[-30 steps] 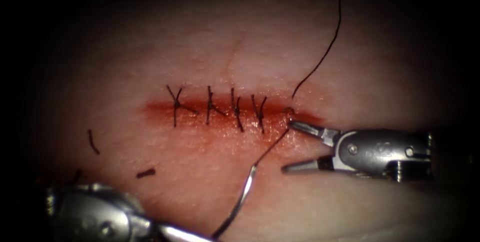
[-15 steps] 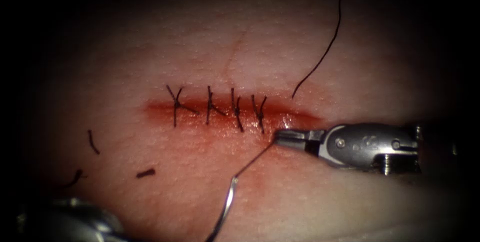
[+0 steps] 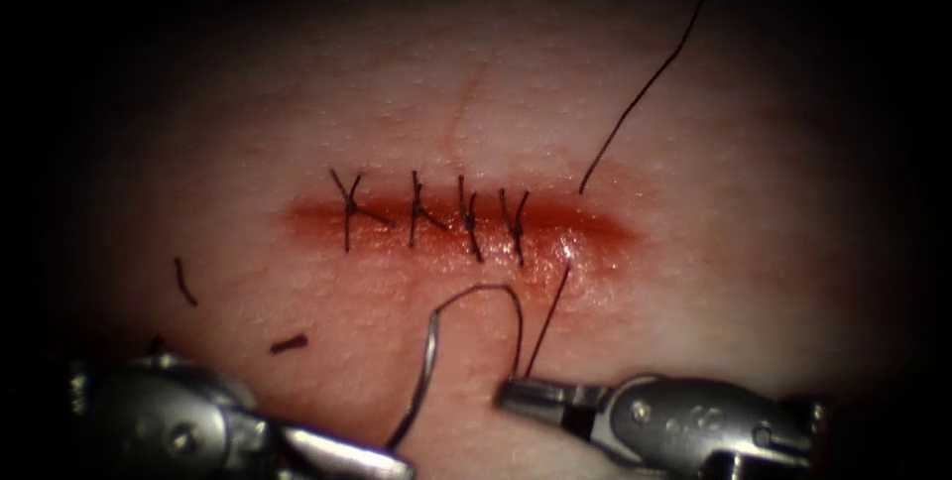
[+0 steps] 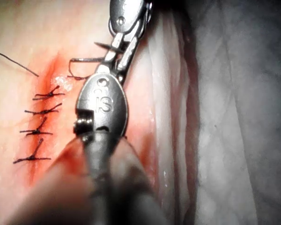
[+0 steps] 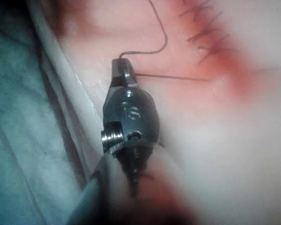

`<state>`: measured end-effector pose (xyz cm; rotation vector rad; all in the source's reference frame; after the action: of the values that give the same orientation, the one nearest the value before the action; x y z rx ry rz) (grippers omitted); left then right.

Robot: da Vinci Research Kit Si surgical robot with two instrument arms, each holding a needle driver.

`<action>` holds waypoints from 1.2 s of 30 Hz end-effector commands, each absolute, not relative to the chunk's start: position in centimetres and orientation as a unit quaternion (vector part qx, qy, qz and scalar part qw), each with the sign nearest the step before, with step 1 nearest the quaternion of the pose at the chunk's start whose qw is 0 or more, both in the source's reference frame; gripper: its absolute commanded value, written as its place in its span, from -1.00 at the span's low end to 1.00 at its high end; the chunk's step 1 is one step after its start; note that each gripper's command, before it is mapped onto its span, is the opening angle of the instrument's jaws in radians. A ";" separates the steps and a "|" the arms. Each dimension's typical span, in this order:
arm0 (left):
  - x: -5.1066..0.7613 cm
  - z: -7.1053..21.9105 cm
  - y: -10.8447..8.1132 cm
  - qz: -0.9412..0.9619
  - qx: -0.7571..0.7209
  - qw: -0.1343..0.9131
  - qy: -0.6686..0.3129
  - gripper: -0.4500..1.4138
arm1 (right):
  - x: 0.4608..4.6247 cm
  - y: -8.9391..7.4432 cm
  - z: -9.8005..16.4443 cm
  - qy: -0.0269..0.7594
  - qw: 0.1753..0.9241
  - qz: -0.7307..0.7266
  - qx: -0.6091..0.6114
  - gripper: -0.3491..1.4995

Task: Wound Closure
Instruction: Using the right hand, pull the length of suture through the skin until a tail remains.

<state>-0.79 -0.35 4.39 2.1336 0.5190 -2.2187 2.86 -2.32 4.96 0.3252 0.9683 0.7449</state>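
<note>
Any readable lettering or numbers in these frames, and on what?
"IS": stamped on the left hand, which holds the needle at the end away from the thread, clear of the tissue.
"IS": stamped on the right hand, shut on the thread.
Endoscope view: marks on the right hand, too blurred to read.

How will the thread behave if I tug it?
Likely floppy: thread loops slackly off the needle, which the left end effector holds outside the tissue. Probably tightens: the strand from the cut to the right end effector, shut on it, runs straight.
</note>
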 end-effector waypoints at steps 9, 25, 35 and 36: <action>-0.47 4.5 -0.1 -0.728 0.666 -0.016 0.161 -1.00 | 2.89 -2.1 5.0 0.508 0.815 0.274 0.058 0.78; -0.16 4.5 0.1 -0.743 0.652 -0.060 0.140 -1.00 | 2.62 -1.6 5.6 0.446 0.884 0.140 -0.021 0.63; -0.21 4.5 0.1 -0.741 0.654 -0.061 0.140 -1.00 | 2.62 -1.7 5.5 0.400 0.905 0.146 -0.008 -1.00; -0.22 4.5 0.1 -0.740 0.655 -0.062 0.140 -1.00 | 2.62 -1.8 5.5 0.401 0.904 0.148 -0.006 -1.00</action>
<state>-0.17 0.07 4.45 2.1418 0.4582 -2.4226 2.55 -1.74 5.46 -0.0079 0.8289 0.3142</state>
